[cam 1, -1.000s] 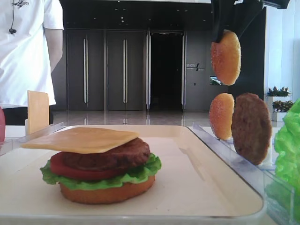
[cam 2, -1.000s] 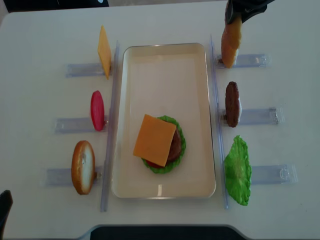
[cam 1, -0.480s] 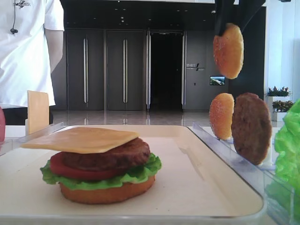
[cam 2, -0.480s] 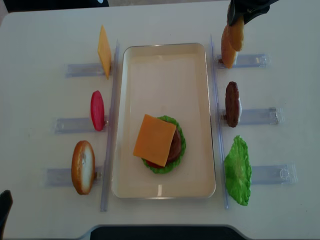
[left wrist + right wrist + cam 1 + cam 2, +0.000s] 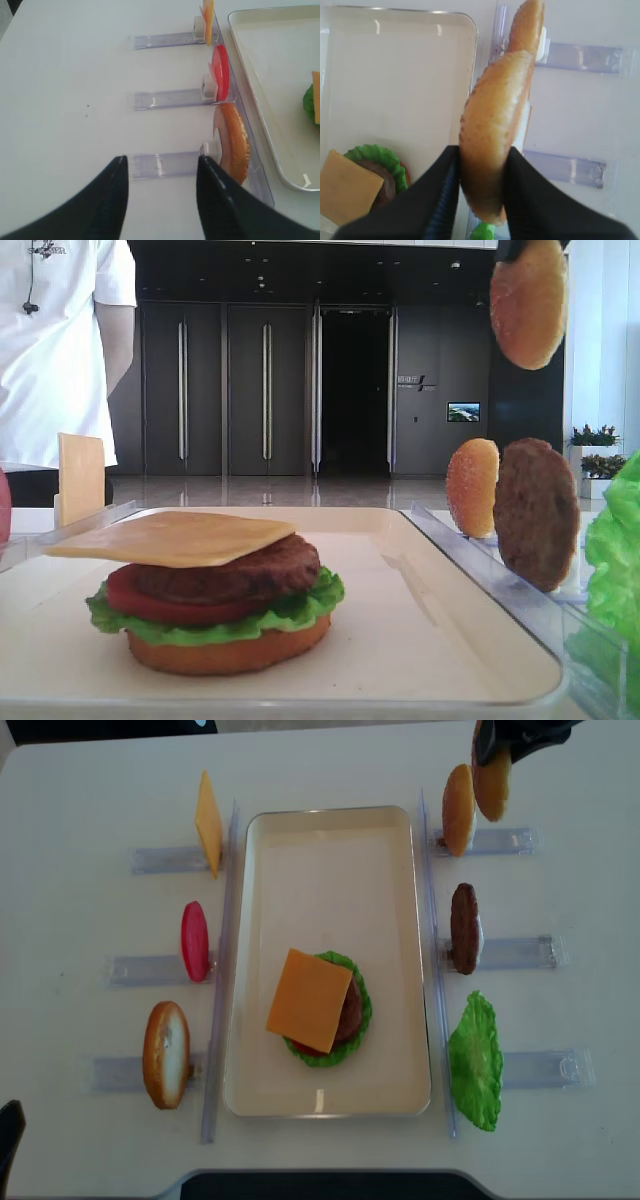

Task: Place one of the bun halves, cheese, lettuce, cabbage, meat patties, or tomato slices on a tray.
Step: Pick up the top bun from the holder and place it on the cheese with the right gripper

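Observation:
My right gripper [image 5: 482, 151] is shut on a domed, seed-speckled bun half [image 5: 495, 125], held on edge in the air [image 5: 492, 785] above the back-right rack, high in the front view [image 5: 529, 302]. Another bun half [image 5: 458, 810] stands in that rack. On the cream tray [image 5: 330, 840] sits a stack with cheese [image 5: 310, 1000] on top of patty, tomato, lettuce and a flat bottom bun. My left gripper [image 5: 161, 161] hangs open over a clear rack beside an orange-brown bun half [image 5: 234, 142], with nothing between its fingers.
Clear racks flank the tray. The left ones hold a cheese slice [image 5: 208, 822], a tomato slice [image 5: 194, 940] and a bun half [image 5: 166, 1053]; the right ones hold a meat patty [image 5: 464, 927] and lettuce [image 5: 476, 1060]. A person in white [image 5: 60, 350] stands behind.
My right gripper has lifted the bun half up and to the right, away from the other bun half in the rack. The left gripper has stayed still.

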Motion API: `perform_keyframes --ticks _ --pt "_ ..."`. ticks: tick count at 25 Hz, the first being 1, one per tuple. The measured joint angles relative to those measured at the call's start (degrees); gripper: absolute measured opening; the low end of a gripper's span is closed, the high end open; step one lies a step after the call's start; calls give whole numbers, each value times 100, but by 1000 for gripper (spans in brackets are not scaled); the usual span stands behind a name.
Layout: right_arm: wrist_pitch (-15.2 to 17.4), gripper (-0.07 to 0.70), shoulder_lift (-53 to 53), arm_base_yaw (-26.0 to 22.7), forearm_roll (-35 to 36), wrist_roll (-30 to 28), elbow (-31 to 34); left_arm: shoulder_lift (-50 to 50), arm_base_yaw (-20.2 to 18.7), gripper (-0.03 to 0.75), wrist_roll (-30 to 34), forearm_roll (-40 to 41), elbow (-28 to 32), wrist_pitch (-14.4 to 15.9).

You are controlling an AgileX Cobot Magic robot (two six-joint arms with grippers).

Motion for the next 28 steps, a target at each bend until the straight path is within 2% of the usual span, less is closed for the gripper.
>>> perform_keyframes --ticks 14,21,28 --pt "14 221 -1897 95 -6 324 1540 0 0 342 0 0 0 0" --pt "25 221 -2520 780 -63 777 2018 0 0 292 0 0 0 0" --pt "15 221 -2654 1597 -156 1209 2185 0 0 285 0 0 0 0"
